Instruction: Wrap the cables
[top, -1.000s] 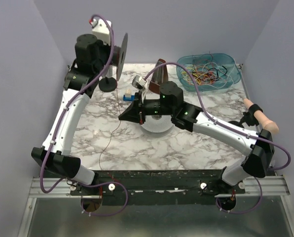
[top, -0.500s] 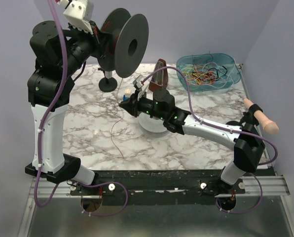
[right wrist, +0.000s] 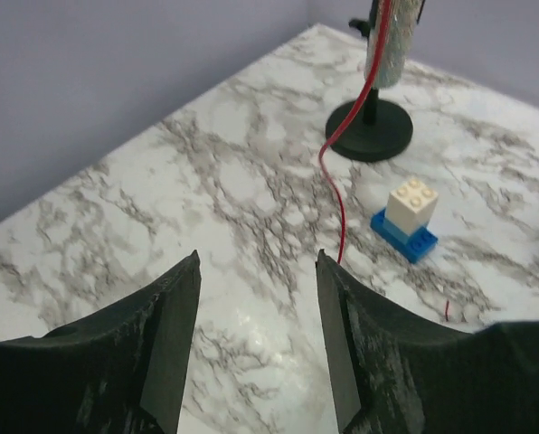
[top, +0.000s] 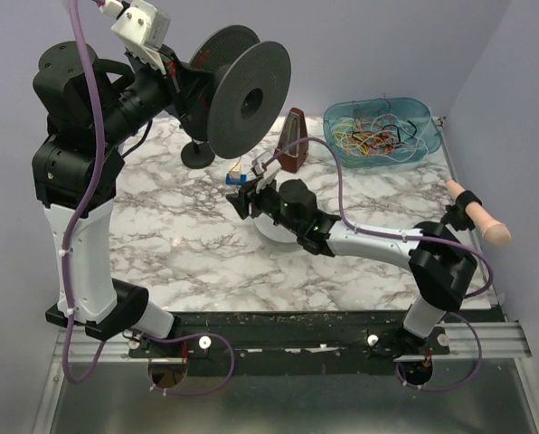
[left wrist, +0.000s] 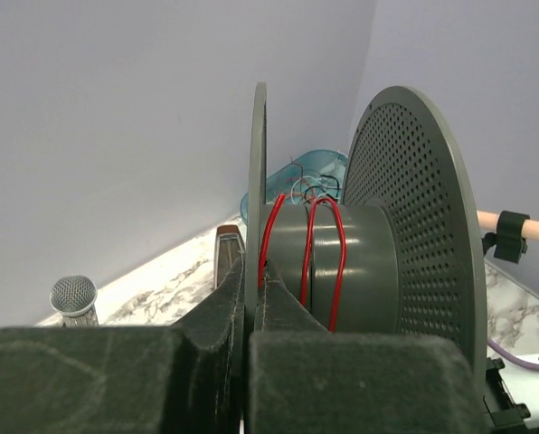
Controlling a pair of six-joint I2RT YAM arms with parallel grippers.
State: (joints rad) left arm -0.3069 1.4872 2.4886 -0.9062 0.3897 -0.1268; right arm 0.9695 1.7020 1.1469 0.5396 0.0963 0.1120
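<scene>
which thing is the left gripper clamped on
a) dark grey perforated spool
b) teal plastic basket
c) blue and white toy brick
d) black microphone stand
a: the left gripper pinches one flange of the dark grey perforated spool, whose hub carries loops of thin red wire

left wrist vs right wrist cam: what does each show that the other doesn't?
Left wrist only: the left end effector shut on a flange of the grey perforated plastic spool, the thin red cable wound on its hub, the translucent teal bin. Right wrist only: the open right end effector, the blue and white toy bricks, the black round stand base. Both: that cable and the white marble tabletop.
</scene>
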